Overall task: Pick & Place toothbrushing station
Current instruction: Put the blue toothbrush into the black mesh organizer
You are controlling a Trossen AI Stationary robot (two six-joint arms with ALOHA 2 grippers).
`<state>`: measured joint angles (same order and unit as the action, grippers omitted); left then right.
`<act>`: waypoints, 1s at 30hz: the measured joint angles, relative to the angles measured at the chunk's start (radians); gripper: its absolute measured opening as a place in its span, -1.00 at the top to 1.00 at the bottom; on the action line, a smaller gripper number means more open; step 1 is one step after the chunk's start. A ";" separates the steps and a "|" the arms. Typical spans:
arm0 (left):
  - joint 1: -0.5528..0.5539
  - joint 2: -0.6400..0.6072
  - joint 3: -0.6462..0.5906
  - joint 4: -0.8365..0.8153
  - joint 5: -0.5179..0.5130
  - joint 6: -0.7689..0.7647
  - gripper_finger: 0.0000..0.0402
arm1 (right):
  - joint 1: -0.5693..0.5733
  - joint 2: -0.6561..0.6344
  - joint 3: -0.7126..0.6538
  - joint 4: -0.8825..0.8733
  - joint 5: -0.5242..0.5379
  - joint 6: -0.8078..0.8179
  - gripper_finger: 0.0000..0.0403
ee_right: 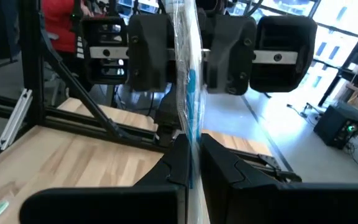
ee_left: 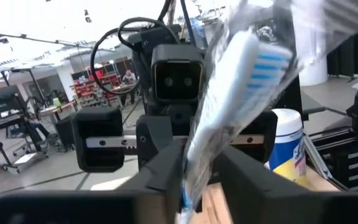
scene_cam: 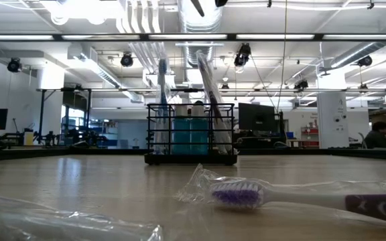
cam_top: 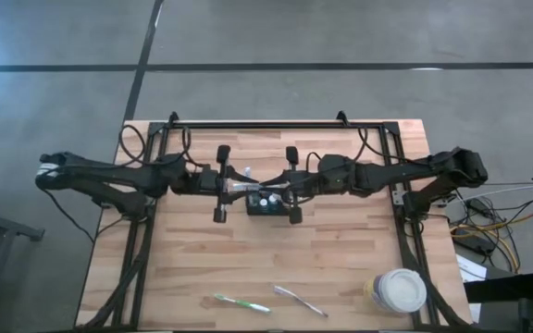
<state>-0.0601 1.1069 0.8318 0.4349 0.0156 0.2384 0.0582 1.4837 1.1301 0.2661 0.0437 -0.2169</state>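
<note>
High view puts the black wire-mesh caddy [cam_top: 266, 203] at the middle of the wooden table [cam_top: 192, 268], with both arms reaching in over it from opposite sides. The left gripper [cam_top: 222, 184] is high above the caddy on the left, its fingers closing on a wrapped blue toothbrush [ee_left: 229, 112]. The right gripper [cam_top: 292, 184] is high above the caddy on the right, its fingers pressed onto the same wrapped toothbrush [ee_right: 188, 81]. Low view shows two brushes standing up out of the caddy, one upright, one leaning. Well in front of the caddy, near the table's front edge, lie a green toothbrush [cam_top: 241, 302] and a white-and-purple toothbrush [cam_top: 300, 301]. A white-lidded cup [cam_top: 397, 292] stands further right of those
</note>
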 joint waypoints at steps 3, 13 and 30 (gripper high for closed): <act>0.000 0.000 0.001 -0.003 0.008 0.019 0.81 | 0.000 0.004 0.000 0.000 -0.002 -0.004 0.94; 0.000 -0.033 0.031 -0.133 0.015 0.024 0.90 | -0.002 -0.023 0.000 -0.076 -0.014 0.028 0.62; 0.000 -0.481 -0.120 -0.375 -0.060 -0.051 0.90 | -0.013 -0.463 -0.297 -0.126 -0.016 0.139 0.49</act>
<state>-0.0597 0.6254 0.7121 0.0601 -0.0449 0.1874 0.0456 1.0212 0.8331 0.1404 0.0280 -0.0783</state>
